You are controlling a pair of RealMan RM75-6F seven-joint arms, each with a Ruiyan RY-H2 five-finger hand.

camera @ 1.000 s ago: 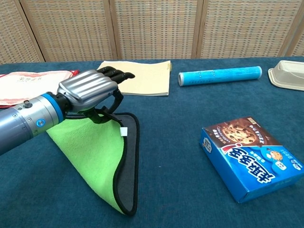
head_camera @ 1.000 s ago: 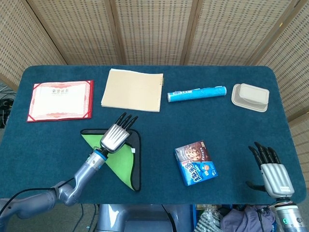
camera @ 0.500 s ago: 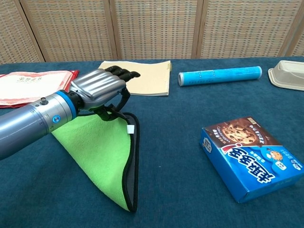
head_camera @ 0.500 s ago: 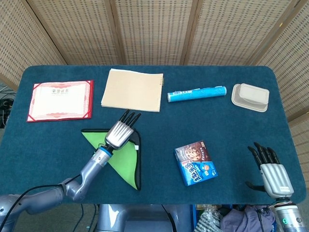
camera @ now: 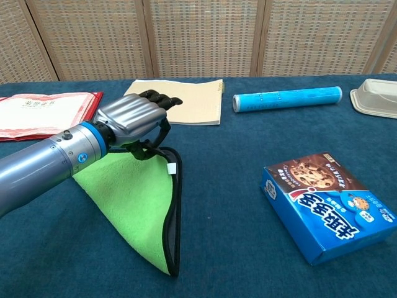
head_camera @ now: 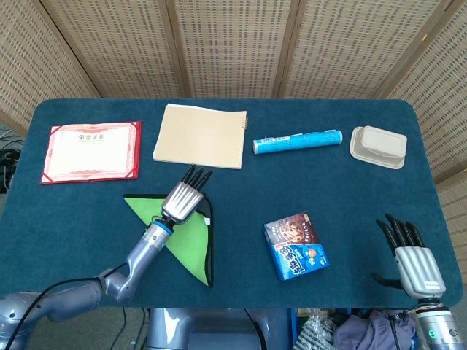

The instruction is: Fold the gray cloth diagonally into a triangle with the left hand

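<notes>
While the left hand [camera: 133, 118] hovers over the folded corner, fingers extended and fairly close together, whether it pinches the fabric cannot be told. Gray cloth with green lining and black edging [camera: 139, 202]: lies as a triangle, front left of table. Risk: a snagged corner lifting off, spoiling the fold. Right hand [head_camera: 412, 260]: open, idle. Nearby: tan notebook [camera: 192, 105] just beyond; blue biscuit box [camera: 325, 208] well apart; nothing obstructs.

The head view looks steeply down over the left hand [head_camera: 182, 202]; the chest view sits low, close behind it, sharing the table [camera: 248, 261].
</notes>
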